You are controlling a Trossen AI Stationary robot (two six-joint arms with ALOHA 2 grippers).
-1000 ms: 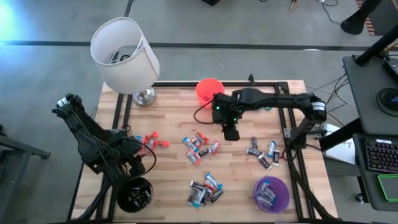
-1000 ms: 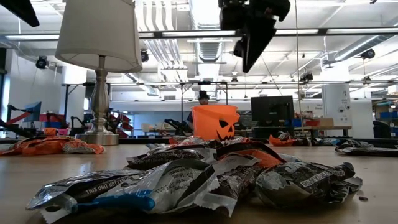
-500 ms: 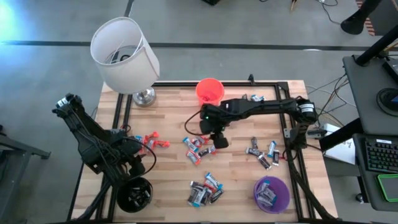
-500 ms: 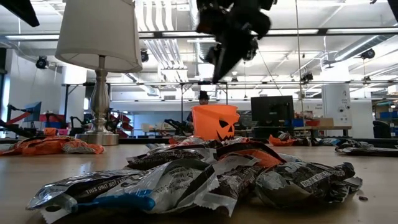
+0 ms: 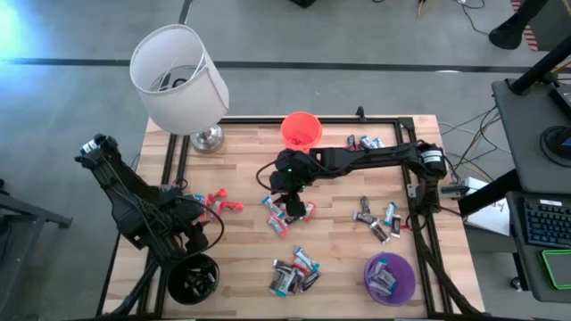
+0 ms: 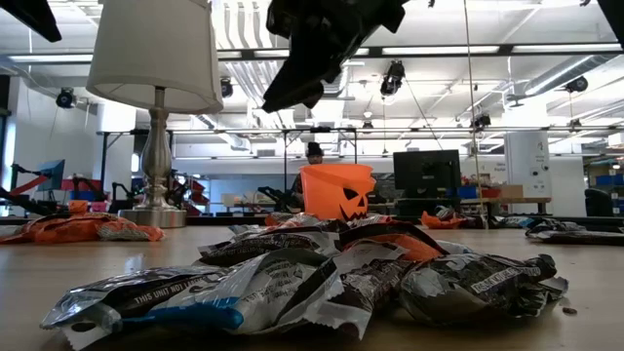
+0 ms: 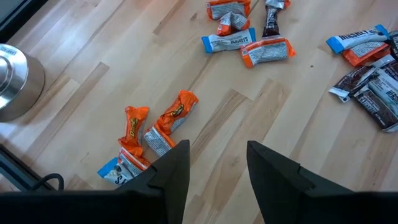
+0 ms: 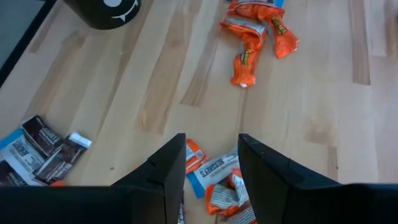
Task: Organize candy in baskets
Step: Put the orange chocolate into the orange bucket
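Orange wrappers mark the candy (image 5: 287, 212) cluster at mid-desk, and I have the right end effector (image 5: 287, 203) poised just above it, fingers (image 8: 165, 180) spread and holding nothing. More candy lies in a small heap (image 5: 219, 202) near the left end effector (image 5: 198, 234), which waits at the desk's (image 5: 241, 259) left front beside the black basket (image 5: 193, 278), also released and empty. The orange basket (image 5: 302, 130) stands at the back edge, the purple basket (image 5: 390, 277) at the right front with candy inside.

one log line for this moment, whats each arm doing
right tool: open, empty, above middle candy cluster | left tool: open, empty, waiting near orange candies | purple basket: holds candy
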